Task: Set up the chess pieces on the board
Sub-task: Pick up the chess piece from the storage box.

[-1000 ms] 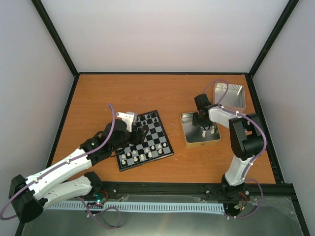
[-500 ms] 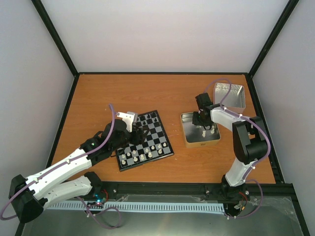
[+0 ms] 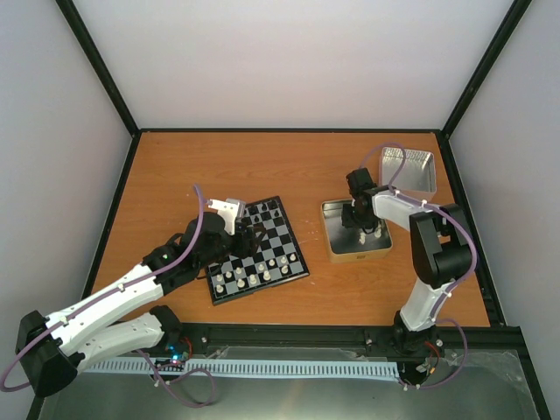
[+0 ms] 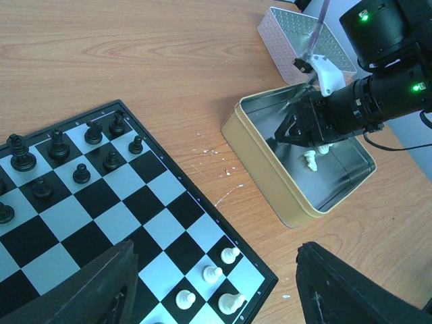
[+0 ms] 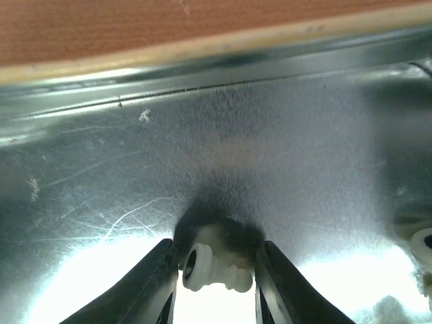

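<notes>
The board point(image 3: 278, 238) lies at mid-left, with cream-white chess pieces point(image 3: 254, 278) along its near rows and black ones point(image 3: 267, 210) at the far side. My left gripper point(image 3: 249, 234) hovers over the board, open and empty. In the left wrist view several white pieces point(image 4: 213, 273) stand at the board's point(image 4: 121, 223) corner between its wide-spread fingers point(image 4: 351, 290). My right gripper point(image 3: 360, 220) reaches down into the gold-rimmed tin point(image 3: 337, 249). In the right wrist view a white piece point(image 5: 212, 266) lies on its side on the tin floor point(image 5: 270, 135), between the gripper's point(image 5: 216, 277) slightly parted fingers.
A second silver tin point(image 3: 407, 169) sits at the back right, close to the right arm. Another white piece point(image 4: 310, 160) lies in the gold-rimmed tin point(image 4: 263, 169), and one shows at the right edge point(image 5: 425, 246) of the right wrist view. Black frame rails border the wooden table.
The right gripper's jaws have widened inside the tin and its wrist has shifted slightly. The left arm has not moved.
</notes>
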You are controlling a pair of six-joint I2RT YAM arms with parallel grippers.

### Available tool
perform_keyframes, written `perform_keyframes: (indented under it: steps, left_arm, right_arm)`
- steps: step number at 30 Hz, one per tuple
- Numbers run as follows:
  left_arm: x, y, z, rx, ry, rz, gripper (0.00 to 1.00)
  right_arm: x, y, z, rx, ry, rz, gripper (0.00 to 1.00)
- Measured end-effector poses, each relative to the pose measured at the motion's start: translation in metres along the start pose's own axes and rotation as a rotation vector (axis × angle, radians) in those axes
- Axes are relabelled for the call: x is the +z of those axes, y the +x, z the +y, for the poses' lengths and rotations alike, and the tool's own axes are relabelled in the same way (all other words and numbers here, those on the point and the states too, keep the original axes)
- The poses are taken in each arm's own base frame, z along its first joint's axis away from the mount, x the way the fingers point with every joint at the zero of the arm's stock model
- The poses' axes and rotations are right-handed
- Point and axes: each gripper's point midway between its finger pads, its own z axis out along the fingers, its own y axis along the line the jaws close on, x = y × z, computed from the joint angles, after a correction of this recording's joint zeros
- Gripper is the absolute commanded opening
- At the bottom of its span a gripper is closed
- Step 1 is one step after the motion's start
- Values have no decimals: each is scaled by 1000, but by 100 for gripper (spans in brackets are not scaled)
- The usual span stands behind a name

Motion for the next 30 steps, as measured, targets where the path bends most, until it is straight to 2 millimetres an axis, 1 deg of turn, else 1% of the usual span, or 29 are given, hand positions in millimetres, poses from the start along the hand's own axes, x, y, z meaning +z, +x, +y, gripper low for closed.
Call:
perform_keyframes:
  steps: [5,6,9,13,17,20,22,30]
  left_arm:
    - [0,0,0,0,-1,1,66]
    - [0,0,0,0,-1,2,66]
    - [1,1,0,0,-2,3,66]
    - [2,2,1,1,-4,7,66]
    - [2,2,1,1,-4,7,66]
    - [2,2,1,1,-4,7,66]
    - [2,2,1,1,-4,7,66]
    - [2,2,0,0,1,8,67]
  right_arm:
    - [3,4,2,-24,-4,16,32]
    - [3,4,3,-28,-6,17,31]
    - [3,5,6,-37,-8,16,22]
    - [3,5,8,-40,-9,18,22]
    - [4,2,8,-37,-3,18,17]
    - [4,-2,9,-33,0,14,16]
    - [5,-4,9,-33,1,11,14]
    - [1,-5,11,-2,-10,-9,15]
